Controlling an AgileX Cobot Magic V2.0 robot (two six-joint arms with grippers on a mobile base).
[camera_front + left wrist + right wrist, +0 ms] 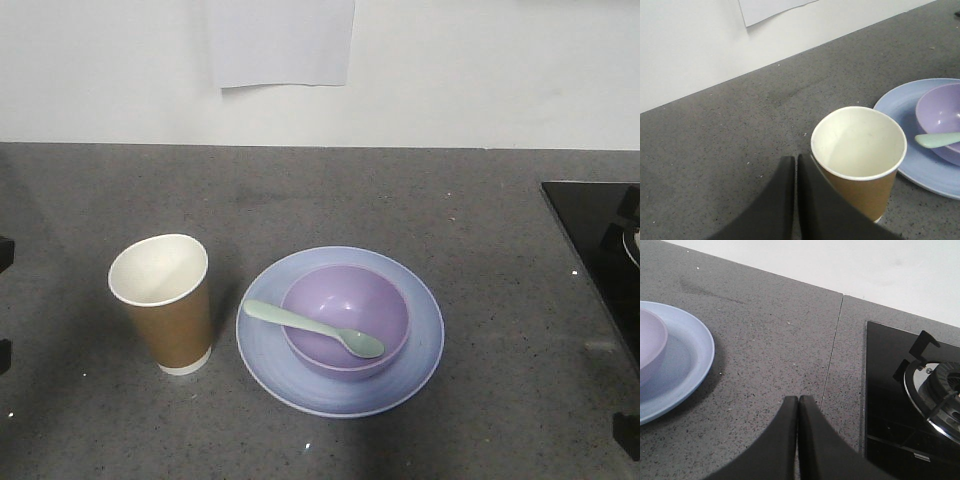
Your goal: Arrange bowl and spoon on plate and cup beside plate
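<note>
The lavender bowl sits inside the pale blue plate on the grey counter. A mint spoon lies across the bowl, scoop inside, handle over the left rim. The brown paper cup stands upright just left of the plate. In the left wrist view my left gripper is shut and empty, close beside the cup, with plate, bowl and spoon to the right. My right gripper is shut and empty over bare counter, right of the plate and bowl.
A black glass hob with a gas burner fills the right end of the counter. A white wall with a taped paper sheet runs along the back. A counter seam runs just ahead of my right gripper.
</note>
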